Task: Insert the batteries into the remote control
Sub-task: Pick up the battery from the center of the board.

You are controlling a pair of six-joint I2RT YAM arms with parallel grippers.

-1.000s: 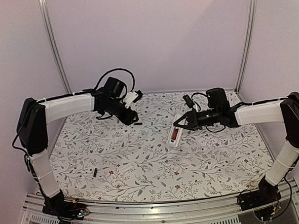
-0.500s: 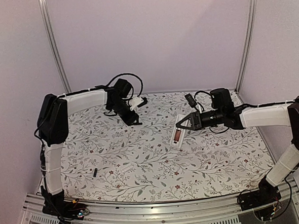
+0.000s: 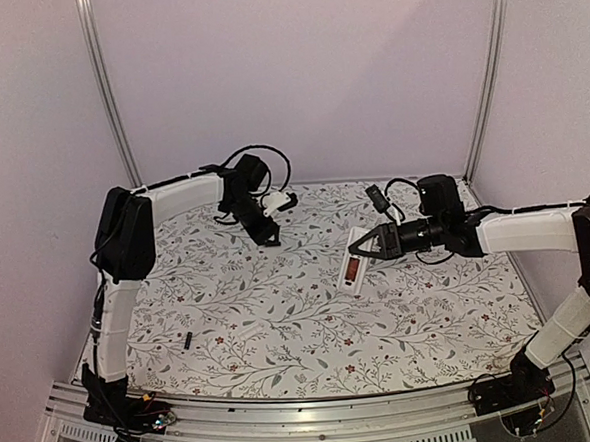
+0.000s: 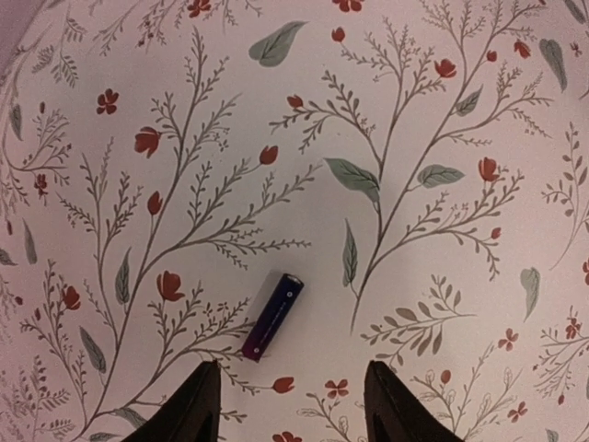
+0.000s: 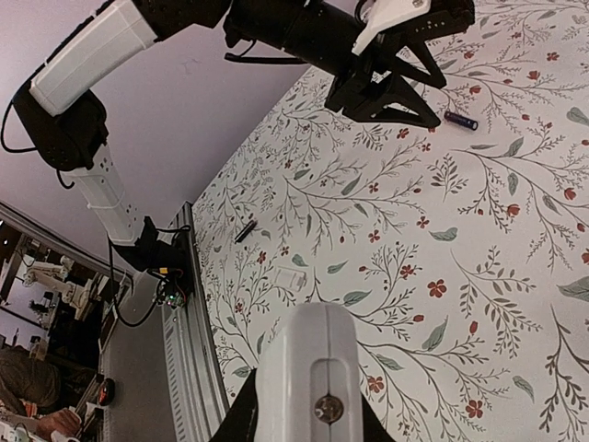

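One battery (image 4: 272,316), a slim dark cylinder, lies on the flowered cloth just ahead of my left gripper (image 4: 293,410). Its jaws are open, with the battery nearer the left fingertip (image 4: 198,405) and not between them. From above, the left gripper (image 3: 268,236) is at the far left-centre of the table. My right gripper (image 3: 362,245) is shut on the top end of the white remote control (image 3: 351,271), which tilts with its lower end near the cloth and its dark recess facing up. The remote (image 5: 317,368) fills the bottom of the right wrist view. A second battery (image 3: 186,340) lies near front left.
A small flat white cover piece (image 3: 250,331) lies on the cloth right of the second battery. The table's metal rail (image 3: 307,421) runs along the near edge. Pale walls and two upright posts close in the back.
The left arm has swung in and rightward, bringing its gripper over the far battery with its jaws a little narrower. The right gripper with the remote shifted slightly right.
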